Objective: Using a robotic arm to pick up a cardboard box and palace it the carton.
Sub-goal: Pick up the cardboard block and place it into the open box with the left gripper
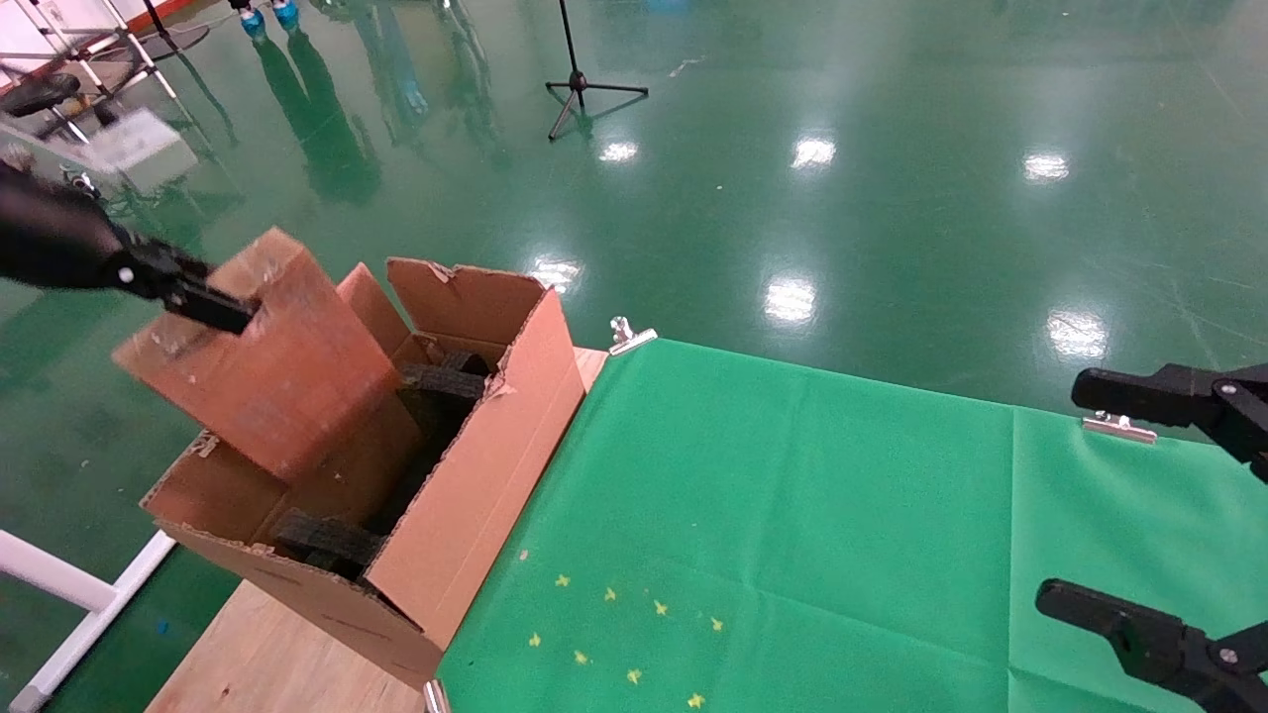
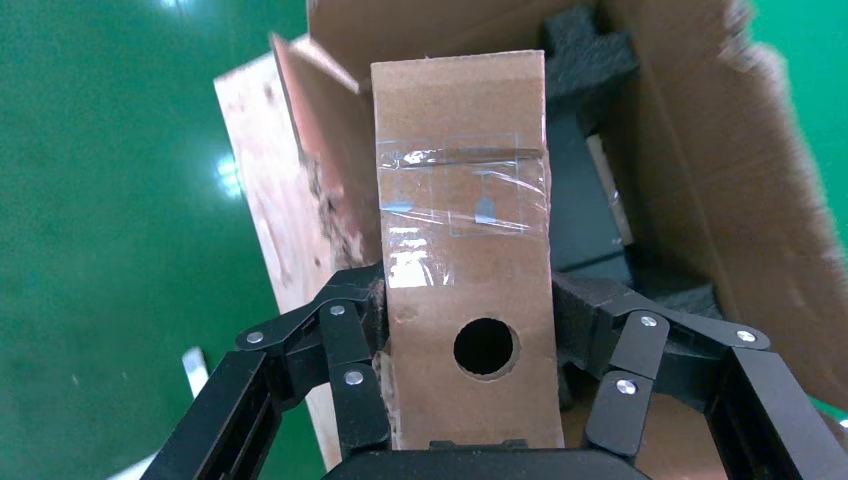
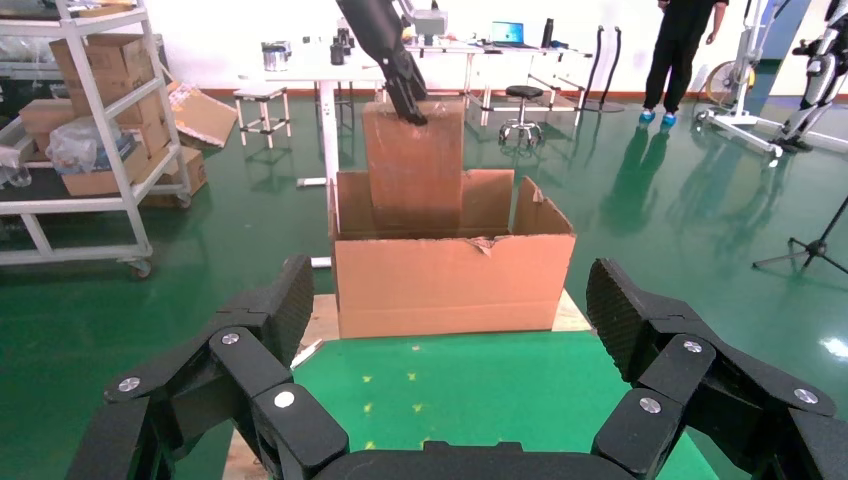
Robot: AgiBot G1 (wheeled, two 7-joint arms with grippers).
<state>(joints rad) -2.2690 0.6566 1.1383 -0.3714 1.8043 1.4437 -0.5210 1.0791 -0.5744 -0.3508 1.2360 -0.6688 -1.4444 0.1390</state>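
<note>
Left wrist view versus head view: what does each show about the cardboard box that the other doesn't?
Only the left wrist view shows the clear tape and round hole on the cardboard box, with a finger on each side. Only the head view shows the box tilted over the carton, and the right gripper open above the green cloth. Both show the left gripper holding the box over the carton's black foam.

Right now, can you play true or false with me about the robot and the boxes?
1. The left gripper is holding the cardboard box. True.
2. The cardboard box lies flat on the green cloth. False: it is held, tilted, over the open carton.
3. The right gripper has its fingers spread with nothing between them. True.
4. The carton is full of toys. False: only black foam blocks show inside.
5. The cardboard box has a round hole. True.
</note>
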